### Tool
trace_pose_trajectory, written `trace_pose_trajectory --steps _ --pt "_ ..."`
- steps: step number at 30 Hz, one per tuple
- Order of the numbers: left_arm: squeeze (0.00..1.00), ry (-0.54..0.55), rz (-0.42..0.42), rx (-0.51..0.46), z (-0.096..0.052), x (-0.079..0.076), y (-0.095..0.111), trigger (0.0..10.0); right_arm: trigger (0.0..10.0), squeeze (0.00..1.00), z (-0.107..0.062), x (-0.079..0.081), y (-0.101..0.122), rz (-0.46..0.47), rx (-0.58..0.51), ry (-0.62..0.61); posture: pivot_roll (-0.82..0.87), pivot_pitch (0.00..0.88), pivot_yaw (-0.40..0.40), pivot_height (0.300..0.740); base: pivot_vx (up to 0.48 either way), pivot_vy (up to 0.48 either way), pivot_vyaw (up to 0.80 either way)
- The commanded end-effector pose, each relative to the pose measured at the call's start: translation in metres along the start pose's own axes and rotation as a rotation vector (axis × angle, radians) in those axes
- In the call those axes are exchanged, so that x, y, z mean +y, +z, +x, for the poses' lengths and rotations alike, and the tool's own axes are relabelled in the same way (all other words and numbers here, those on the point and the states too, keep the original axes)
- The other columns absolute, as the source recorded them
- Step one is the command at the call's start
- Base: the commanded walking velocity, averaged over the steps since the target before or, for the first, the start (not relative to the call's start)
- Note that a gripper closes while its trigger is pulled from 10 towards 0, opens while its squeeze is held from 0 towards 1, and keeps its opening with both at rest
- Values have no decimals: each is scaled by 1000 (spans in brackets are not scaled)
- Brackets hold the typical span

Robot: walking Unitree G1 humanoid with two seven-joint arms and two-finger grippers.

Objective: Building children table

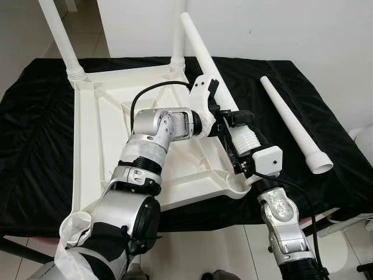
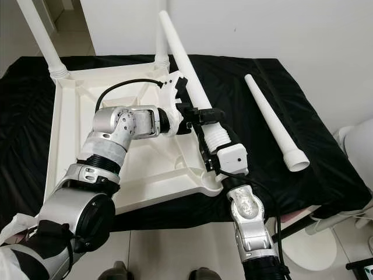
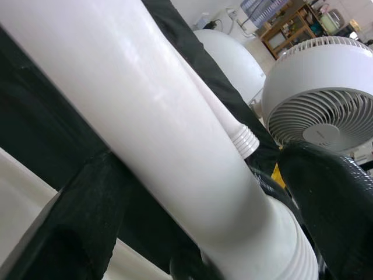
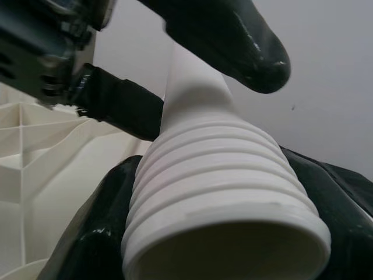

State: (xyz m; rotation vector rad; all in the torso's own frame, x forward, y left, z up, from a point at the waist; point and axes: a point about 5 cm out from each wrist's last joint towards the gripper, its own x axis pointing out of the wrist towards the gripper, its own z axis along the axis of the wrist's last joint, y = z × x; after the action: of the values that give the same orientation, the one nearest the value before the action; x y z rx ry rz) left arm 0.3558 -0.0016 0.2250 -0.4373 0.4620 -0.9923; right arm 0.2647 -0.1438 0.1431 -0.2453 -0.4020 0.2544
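Left eye view had the white table leg (image 1: pixel 218 87) slanting along the right side of the upturned tabletop (image 1: pixel 99 140), its ribbed threaded end (image 1: pixel 249 140) low near the tabletop's near right corner and its thin end rising toward the wall. We held it with both grippers. Our left gripper (image 1: pixel 224 119) was pinched on the shaft just above the ribbing; one black finger (image 3: pixel 326 198) pressed against the leg in the left wrist view, while the other was in view on the opposite side of the shaft. Our right gripper (image 1: pixel 242 154) was clamped about the ribbed end — in the right wrist view its two black fingers hugged the ribs from the left and right. Whether the thread had met the corner socket we could not tell, since the grippers and the white wrist camera housing (image 1: pixel 268 160) covered that spot.

Two more legs (image 1: pixel 61 38) stood upright in the far corners, their tops cut off by the frame. A fourth leg (image 1: pixel 294 125) lay loose on the black cloth (image 1: pixel 35 128), well apart to the right. A white fan (image 3: pixel 317 108) showed beyond — its grille clear, the rest cropped.
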Motion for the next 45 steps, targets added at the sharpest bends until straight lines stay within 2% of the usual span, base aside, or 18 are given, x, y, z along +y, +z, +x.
trace_pose_trajectory --steps 1,5,7,10,15,17,21,22,23,24,37,38,39,40,45 --pt "0 11 -3 -12 4 -1 8 10000 10000 0 -3 9 4 -4 -21 34 -8 0 -21 740 0 0 0" --pt "0 45 -15 -39 4 2 22 10000 10000 0 -13 17 2 -5 -2 68 -5 1 -21 740 0 0 0" --pt "0 45 -15 -39 4 2 22 10000 10000 0 -13 17 2 -5 -2 68 -5 1 -21 740 0 0 0" --pt "0 117 -21 -91 -2 10 43 10000 10000 0 -27 23 0 -10 12 96 -8 3 -12 740 0 0 0" --pt "0 159 -28 -116 -7 16 51 10000 10000 0 -32 24 0 -23 18 102 -12 3 -4 740 0 0 0" --pt "0 187 -41 -151 -14 21 61 10000 10000 0 -38 26 -1 -32 29 103 -13 5 4 740 0 0 0" --pt "0 189 -49 -168 -17 23 65 10000 10000 0 -40 26 -1 -35 35 100 -13 5 4 740 0 0 0" --pt "0 190 -52 -177 -20 24 67 7765 10000 0 -41 27 -2 -36 40 96 -13 6 6 740 0 0 0" --pt "0 190 -52 -177 -20 24 67 7765 10000 0 -41 27 -2 -36 40 96 -13 6 6 740 0 0 0" --pt "0 176 -66 -180 -21 25 66 0 10000 0 -41 27 -2 -35 41 91 -12 6 4 740 0 0 0" --pt "0 167 -119 -195 -21 29 65 0 10000 0 -40 29 -1 -29 36 103 -5 7 -10 740 0 0 0" --pt "0 165 -129 -199 -21 29 65 0 10000 863 -39 28 -1 -23 39 105 -4 7 -11 740 0 0 0" --pt "0 165 -129 -199 -21 29 65 0 10000 863 -39 28 -1 -23 39 105 -4 7 -11 740 0 0 0" --pt "0 160 -140 -201 -21 29 65 0 10000 1000 -39 28 -2 -9 41 113 -6 7 -12 740 0 0 0" --pt "0 142 -178 -226 -20 27 68 0 10000 1000 -38 26 1 22 33 80 -8 9 -11 740 0 0 0"
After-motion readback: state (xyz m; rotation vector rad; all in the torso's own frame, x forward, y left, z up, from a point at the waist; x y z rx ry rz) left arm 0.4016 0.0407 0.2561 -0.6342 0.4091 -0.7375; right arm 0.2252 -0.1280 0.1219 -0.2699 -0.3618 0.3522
